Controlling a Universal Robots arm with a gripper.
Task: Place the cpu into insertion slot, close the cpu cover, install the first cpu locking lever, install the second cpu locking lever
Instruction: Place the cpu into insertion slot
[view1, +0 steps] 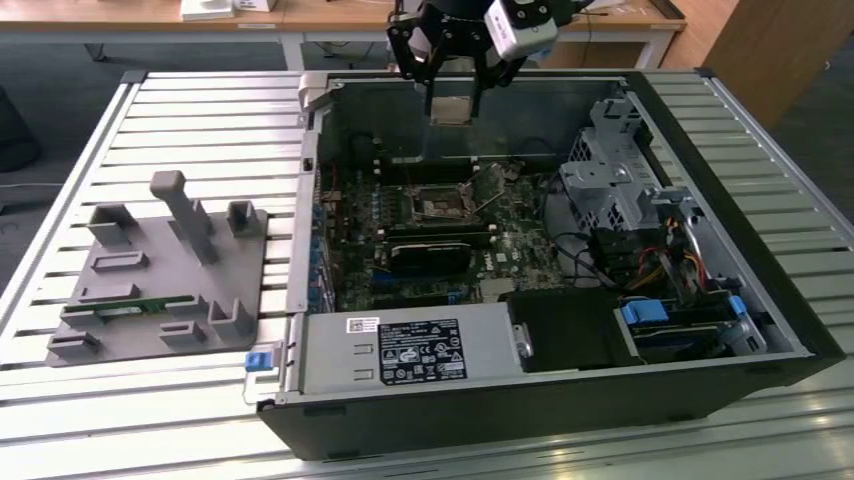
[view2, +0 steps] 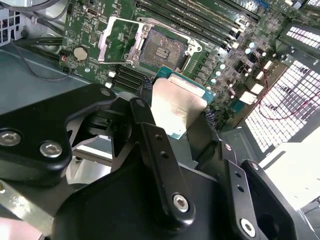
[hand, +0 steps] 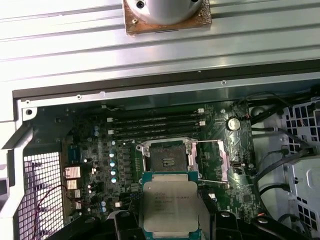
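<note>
Robotics lab or test workshop, office-type room. Evidence: slatted metal workbench (view1: 200, 110) across the frame; opened computer case (view1: 534, 410) at centre; grey fixture plate (view1: 147, 290) at left; gripper (view1: 454, 100) holding the cpu (view1: 453, 112), upper centre; wooden desks (view1: 334, 15) along top edge; grey floor (view1: 54, 80) upper left

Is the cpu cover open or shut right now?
Open: the cpu cover lies flipped aside beside the bare insertion slot; the cpu is held in the gripper, not seated.

A slatted silver metal bench (view1: 174, 100) carried an open black computer case (view1: 534, 410) lying on its side toward the exterior view's right and, just beside it, a grey fixture plate (view1: 200, 285) with upright holders.
</note>
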